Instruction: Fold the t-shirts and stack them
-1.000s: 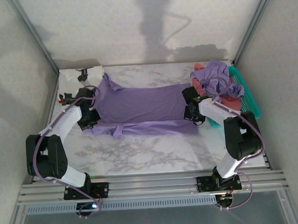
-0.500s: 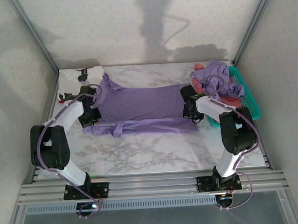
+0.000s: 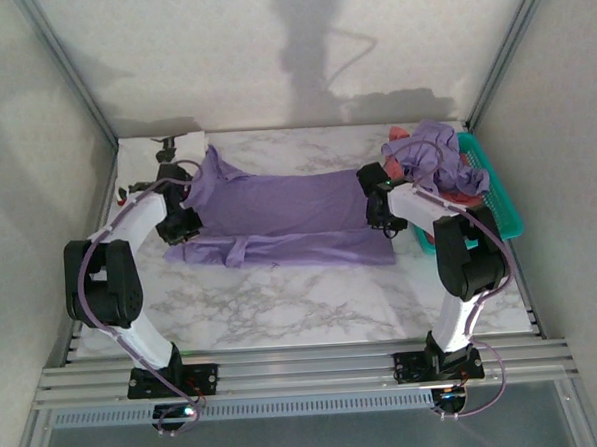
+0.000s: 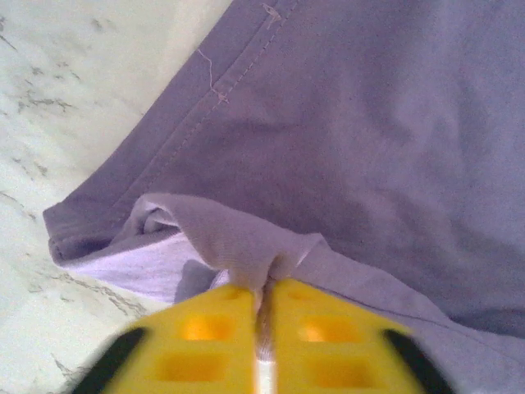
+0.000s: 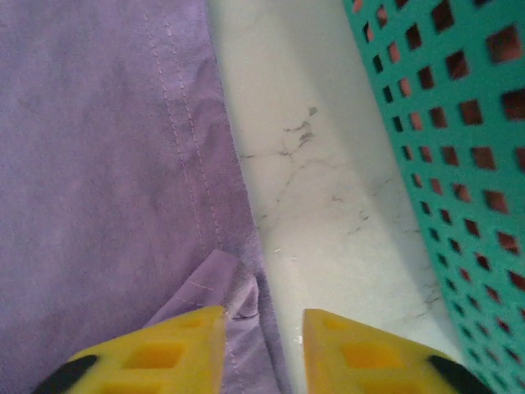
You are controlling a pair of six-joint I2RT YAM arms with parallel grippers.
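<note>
No writing can be read here.
The lavender t-shirt [image 3: 278,210] spread across the worktop [image 3: 283,304] is plain cloth with seam stitching. The teal mesh basket [image 3: 503,211] at the right edge carries no legible label. No letters, numbers or brand marks can be made out in the overhead view or in either wrist close-up.
</note>
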